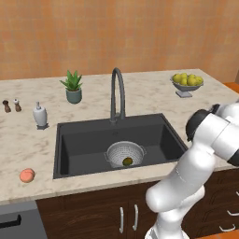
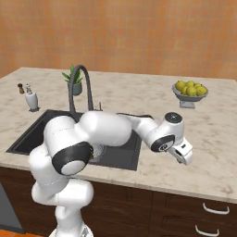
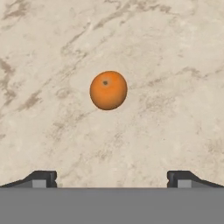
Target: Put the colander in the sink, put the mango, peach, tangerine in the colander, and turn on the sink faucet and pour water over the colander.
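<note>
Colander [image 1: 124,153] w/ mango [image 1: 127,161] inside, sitting in black sink [image 1: 74,144] below gooseneck faucet [image 1: 117,94], peach [image 1: 27,175] on marble desk [image 1: 28,140] left of sink, tangerine [image 3: 108,90] on desk under claw [image 3: 112,178], claw open wide, not touching fruit

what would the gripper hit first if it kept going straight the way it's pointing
Most likely the bare marble counter, just short of the tangerine lying ahead of the open gripper; it sits slightly off the centre line, so depth is uncertain.
</note>
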